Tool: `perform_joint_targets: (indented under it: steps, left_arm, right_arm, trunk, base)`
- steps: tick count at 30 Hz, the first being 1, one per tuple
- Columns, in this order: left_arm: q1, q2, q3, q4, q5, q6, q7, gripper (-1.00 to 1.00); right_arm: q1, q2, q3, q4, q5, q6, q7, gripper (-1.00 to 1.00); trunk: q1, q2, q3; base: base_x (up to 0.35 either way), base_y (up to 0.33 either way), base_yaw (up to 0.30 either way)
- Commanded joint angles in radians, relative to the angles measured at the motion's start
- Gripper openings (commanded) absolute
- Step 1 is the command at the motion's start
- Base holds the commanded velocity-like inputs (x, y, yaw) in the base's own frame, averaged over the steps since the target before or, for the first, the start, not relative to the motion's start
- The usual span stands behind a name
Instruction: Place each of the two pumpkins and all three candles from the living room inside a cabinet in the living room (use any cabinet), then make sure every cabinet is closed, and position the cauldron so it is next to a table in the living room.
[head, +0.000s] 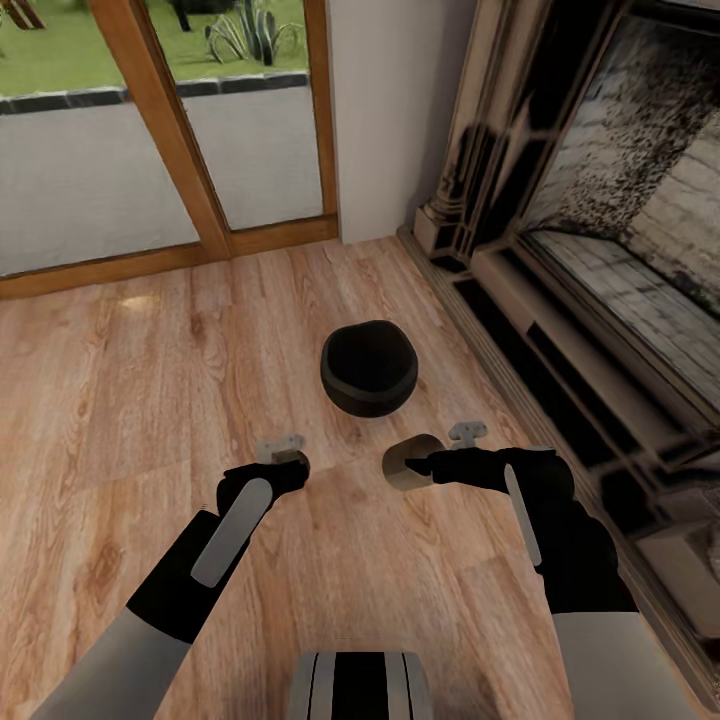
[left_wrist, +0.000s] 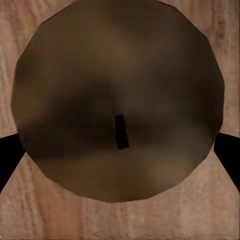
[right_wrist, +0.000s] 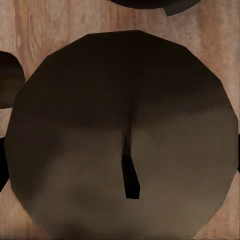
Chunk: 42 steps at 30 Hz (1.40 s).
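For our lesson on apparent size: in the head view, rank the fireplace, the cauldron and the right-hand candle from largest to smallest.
1. Fireplace, largest.
2. Cauldron.
3. Right-hand candle, smallest, though nearer the camera than the cauldron.

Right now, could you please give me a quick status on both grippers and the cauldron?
Left gripper over a candle, grip unclear. Right gripper at a second candle, grip unclear. Cauldron on the floor just ahead, beside the fireplace.
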Motion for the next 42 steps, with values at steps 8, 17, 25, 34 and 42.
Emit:
perform_joint_targets:
  steps: [8, 17, 25, 34, 42]
  left_arm:
    - [0.0, 0.0, 0.001, -0.001, 0.001, 0.001, 0.0, -1.0]
    - [0.0, 0.0, 0.002, -0.001, 0.001, 0.001, 0.0, -1.0]
    - [0.0, 0.0, 0.003, -0.001, 0.002, 0.001, 0.0, -1.0]
    - [0.0, 0.0, 0.003, -0.001, 0.003, 0.001, -0.001, -1.0]
    - [0.0, 0.0, 0.003, -0.001, 0.003, 0.001, -0.001, -1.0]
  right_arm:
    - [0.0, 0.0, 0.0, 0.0, -0.003, 0.001, -0.001, -1.0]
    - [0.0, 0.002, 0.001, 0.006, -0.003, 0.001, -0.001, -1.0]
    - [0.0, 0.002, 0.0, 0.006, -0.003, 0.0, -0.001, -1.0]
    - [0.001, 0.002, 0.0, 0.006, -0.003, 0.0, 0.0, -1.0]
    - [0.011, 0.001, 0.0, 0.006, -0.003, 0.0, 0.002, -1.0]
  trunk:
    - [-0.004, 0.002, 0.031]
    - [-0.008, 0.004, 0.072]
    - [-0.011, 0.006, 0.112]
    - [-0.015, 0.008, 0.157]
    - [-0.019, 0.01, 0.196]
  base:
    - [-0.159, 0.0, 0.0]
    - [-0.005, 0.0, -0.134]
    - [0.0, 0.0, -0.224]
    - [-0.193, 0.098, -0.226]
    - [-0.085, 0.044, -0.226]
